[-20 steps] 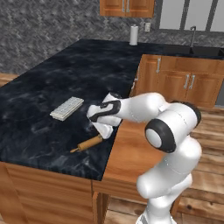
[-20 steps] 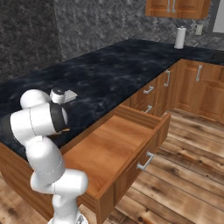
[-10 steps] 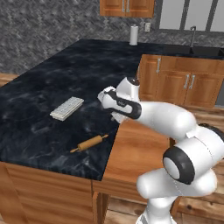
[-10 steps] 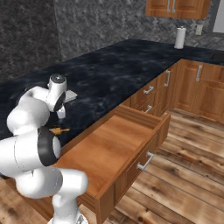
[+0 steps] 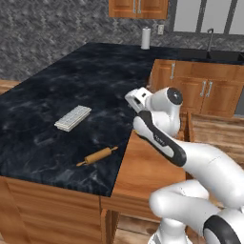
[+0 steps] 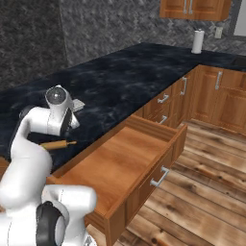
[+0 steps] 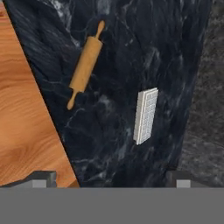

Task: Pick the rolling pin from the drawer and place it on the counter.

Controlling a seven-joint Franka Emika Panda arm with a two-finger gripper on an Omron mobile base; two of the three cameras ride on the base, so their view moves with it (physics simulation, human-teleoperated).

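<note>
Black marble worktop (image 5: pixel 71 86) runs along the kitchen, with orange-brown cabinets under it and a grey stone wall behind. One rolling pin (image 5: pixel 97 155) lies flat on the worktop, near its front edge and close to the open drawer (image 5: pixel 147 171). In the right base view the white arm covers part of the rolling pin (image 6: pixel 58 144), but most of it shows. One flat grey ridged block (image 5: pixel 72 117) lies on the worktop too, a bit apart from the rolling pin. In the right base view only a corner of the block (image 6: pixel 78 104) shows past the arm.

One drawer is pulled out, and its smooth wooden bottom is bare. The arm hides part of it in the left base view.

The claw (image 7: pixel 111 177) hangs up above the worktop's edge, spread wide with nothing in it. Its two dark tips are cut off low in the hand view.

One white roll (image 5: pixel 146 38) stands far back on the worktop; it is too small to tell more
</note>
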